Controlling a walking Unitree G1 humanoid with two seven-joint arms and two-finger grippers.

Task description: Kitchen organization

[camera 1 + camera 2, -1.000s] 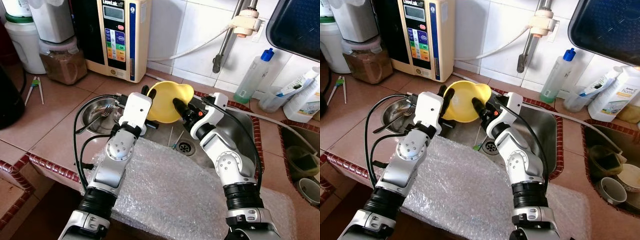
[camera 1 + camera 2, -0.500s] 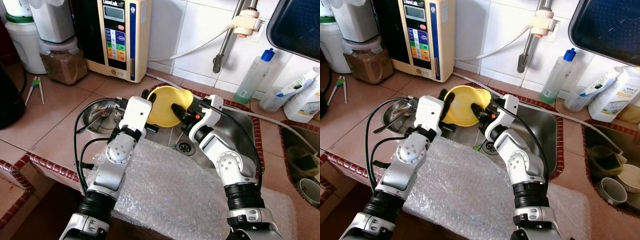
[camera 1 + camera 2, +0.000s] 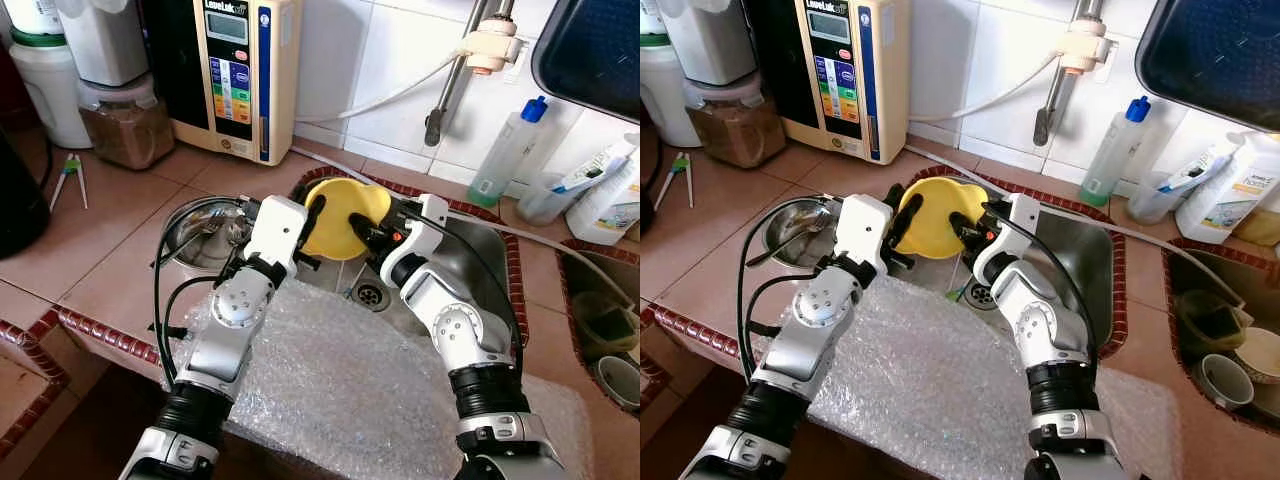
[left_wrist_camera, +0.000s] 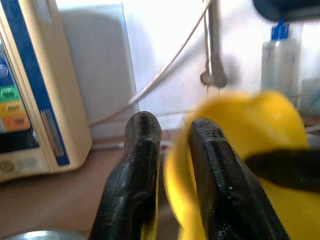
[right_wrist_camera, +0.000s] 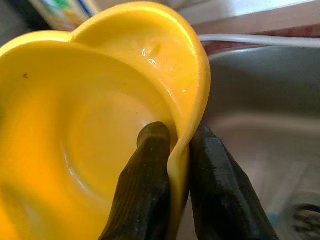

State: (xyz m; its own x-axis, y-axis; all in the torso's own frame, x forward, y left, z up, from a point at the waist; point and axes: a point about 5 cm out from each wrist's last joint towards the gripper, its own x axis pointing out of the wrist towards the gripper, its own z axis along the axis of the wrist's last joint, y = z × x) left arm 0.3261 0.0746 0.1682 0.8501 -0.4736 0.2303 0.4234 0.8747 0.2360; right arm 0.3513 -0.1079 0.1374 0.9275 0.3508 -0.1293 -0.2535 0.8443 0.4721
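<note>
On the far left of the counter I see a brown-filled jar (image 3: 125,125) under white containers, and right of it the cream water machine (image 3: 235,70) against the tiled wall. Nearer me, a steel bowl (image 3: 200,232) sits on the tiles just left of the sink (image 3: 480,270).

My left gripper (image 3: 312,222) is open around the left rim of the yellow bowl (image 3: 340,212); in my left wrist view one black finger lies outside the rim and the other inside it. The yellow bowl is held tilted on edge above the far left corner of the sink, its hollow facing up and toward me. My right gripper (image 3: 360,228) clamps the bowl's right rim, one finger (image 5: 147,190) inside the hollow and one behind the wall.

Bubble wrap (image 3: 340,390) covers the near counter under my arms. Farther right, a clear bottle with a blue cap (image 3: 508,150) stands by the wall.
</note>
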